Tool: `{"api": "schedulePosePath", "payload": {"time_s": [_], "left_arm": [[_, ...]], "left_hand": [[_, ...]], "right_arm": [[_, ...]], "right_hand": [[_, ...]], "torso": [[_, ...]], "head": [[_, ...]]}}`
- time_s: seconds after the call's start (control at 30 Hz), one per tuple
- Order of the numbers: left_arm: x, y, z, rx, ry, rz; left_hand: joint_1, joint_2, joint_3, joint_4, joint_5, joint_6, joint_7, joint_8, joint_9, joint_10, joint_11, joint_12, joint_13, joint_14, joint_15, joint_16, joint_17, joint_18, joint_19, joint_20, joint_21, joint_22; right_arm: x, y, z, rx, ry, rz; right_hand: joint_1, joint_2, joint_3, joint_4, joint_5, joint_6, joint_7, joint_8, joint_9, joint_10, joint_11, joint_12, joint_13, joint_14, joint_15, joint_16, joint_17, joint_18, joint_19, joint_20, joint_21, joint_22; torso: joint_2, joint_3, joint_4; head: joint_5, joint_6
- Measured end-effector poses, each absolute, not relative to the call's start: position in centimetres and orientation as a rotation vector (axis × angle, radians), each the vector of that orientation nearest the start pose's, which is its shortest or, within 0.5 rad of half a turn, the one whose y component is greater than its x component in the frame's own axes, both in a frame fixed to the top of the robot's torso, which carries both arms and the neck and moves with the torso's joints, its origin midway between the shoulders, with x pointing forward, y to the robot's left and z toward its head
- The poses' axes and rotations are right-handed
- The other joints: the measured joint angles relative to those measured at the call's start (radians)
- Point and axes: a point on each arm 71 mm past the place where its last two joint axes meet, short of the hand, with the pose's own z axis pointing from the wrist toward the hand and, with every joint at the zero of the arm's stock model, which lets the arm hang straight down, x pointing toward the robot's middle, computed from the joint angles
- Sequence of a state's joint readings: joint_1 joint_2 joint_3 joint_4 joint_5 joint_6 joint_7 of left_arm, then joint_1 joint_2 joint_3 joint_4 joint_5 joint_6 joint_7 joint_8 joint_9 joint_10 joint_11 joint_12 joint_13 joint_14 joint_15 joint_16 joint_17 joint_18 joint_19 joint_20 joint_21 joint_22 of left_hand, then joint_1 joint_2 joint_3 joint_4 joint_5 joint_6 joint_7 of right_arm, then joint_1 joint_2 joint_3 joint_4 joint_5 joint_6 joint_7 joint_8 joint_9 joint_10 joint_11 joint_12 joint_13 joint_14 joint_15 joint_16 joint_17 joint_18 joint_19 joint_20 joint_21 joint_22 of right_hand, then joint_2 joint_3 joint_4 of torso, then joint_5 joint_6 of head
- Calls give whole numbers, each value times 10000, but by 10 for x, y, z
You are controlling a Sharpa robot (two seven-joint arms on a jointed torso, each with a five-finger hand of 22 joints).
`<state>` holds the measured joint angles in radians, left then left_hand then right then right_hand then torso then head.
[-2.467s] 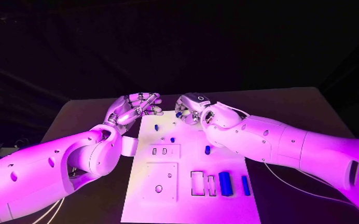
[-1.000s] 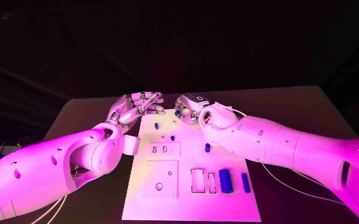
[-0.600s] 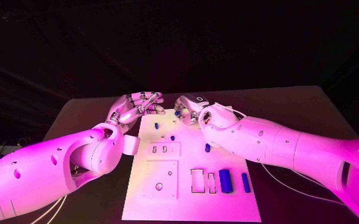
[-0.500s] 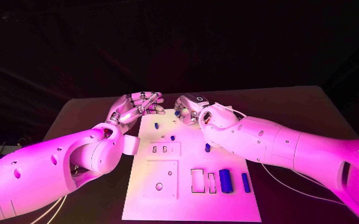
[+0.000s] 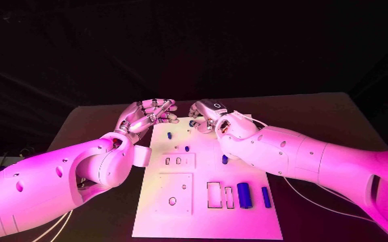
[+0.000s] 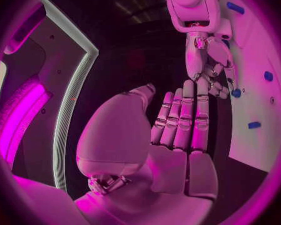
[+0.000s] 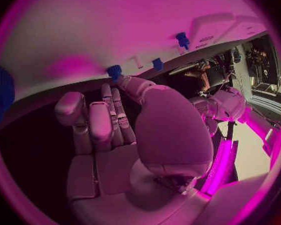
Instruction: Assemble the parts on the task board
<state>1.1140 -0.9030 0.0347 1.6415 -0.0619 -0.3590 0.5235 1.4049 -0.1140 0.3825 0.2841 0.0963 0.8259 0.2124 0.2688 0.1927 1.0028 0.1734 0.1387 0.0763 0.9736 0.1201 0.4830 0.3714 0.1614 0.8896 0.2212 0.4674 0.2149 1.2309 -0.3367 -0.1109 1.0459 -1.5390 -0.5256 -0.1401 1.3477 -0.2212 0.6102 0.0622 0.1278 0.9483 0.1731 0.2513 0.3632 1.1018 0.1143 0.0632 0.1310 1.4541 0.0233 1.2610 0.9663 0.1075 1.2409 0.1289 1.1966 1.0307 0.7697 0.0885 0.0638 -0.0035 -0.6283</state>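
My left hand (image 5: 148, 116) hovers at far left corner of task board (image 5: 206, 219), fingers straight and together, nothing held. My right hand (image 5: 207, 117) at far edge of board, fingers open, small blue part (image 5: 192, 123) on board by thumb tip. Other blue parts (image 5: 243, 195) lie on board near its right edge. Table (image 5: 323, 113) black.

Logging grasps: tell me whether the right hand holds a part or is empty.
Empty: the right hand is open, with a small blue part by its thumb's tip, on the task board.
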Motion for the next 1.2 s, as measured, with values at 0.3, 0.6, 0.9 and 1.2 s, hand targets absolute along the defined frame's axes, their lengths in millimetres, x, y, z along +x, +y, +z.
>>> {"api": "schedulePosePath", "payload": {"time_s": [0.3, 0.6, 0.9, 1.2], "left_arm": [[463, 208, -171, -10299, 12883, -16325], [464, 214, -172, -10328, 12835, -16172], [466, 224, -173, -10357, 12749, -15964], [464, 225, -172, -10340, 12761, -16038]], "left_hand": [[-11, -10, 0, 0, 0, 0, 0, 0, 9, 0, 0, 0, 0, 0, 0, 0, 2, 0, 0, 0, 0, 3], [-11, -10, 28, -28, 0, 0, 0, 0, 8, 0, 0, 0, 0, 0, 0, -1, 15, -1, 0, 0, 40, 2], [-11, -10, 28, -27, 0, 0, 0, 0, 6, 0, 0, 0, 0, 0, 0, -2, 15, -1, 0, 0, 40, 2], [-11, -10, 27, -28, 0, 0, 0, 0, 6, 0, 0, 0, 0, 1, 0, -2, 24, -1, 1, 0, 40, 1]], "right_arm": [[546, -70, -193, -2045, 14288, 6061], [535, -108, -176, -1718, 14233, 6180], [526, -167, -140, -635, 15149, 6185], [529, -198, -139, 132, 16778, 5814]], "right_hand": [[0, 0, 0, 0, 0, 0, 0, 0, 0, 1, 0, 0, -10, 0, 0, 0, -22, -1, 1, 0, 0, -19], [-2, -2, 41, 41, 0, 18, -20, -99, 64, 567, -124, 273, 42, 0, 0, 0, -56, 2, 28, -27, 0, 68], [-315, -423, -939, 296, 590, -408, -178, -516, 98, 2009, -432, 1592, 1107, 125, -317, 310, 394, 1, 275, -274, 52, 367], [728, -75, -3856, 1643, 814, -808, -196, -631, 432, 640, -504, 7582, 6795, 124, -344, 1454, 2275, 2, 772, -305, 320, 1151]], "torso": [[3, -1, 1], [-40, -35, -66], [-141, -87, -237], [-156, -180, -322]], "head": [[-2, 4], [32, 58], [53, 106], [-28, 187]]}}
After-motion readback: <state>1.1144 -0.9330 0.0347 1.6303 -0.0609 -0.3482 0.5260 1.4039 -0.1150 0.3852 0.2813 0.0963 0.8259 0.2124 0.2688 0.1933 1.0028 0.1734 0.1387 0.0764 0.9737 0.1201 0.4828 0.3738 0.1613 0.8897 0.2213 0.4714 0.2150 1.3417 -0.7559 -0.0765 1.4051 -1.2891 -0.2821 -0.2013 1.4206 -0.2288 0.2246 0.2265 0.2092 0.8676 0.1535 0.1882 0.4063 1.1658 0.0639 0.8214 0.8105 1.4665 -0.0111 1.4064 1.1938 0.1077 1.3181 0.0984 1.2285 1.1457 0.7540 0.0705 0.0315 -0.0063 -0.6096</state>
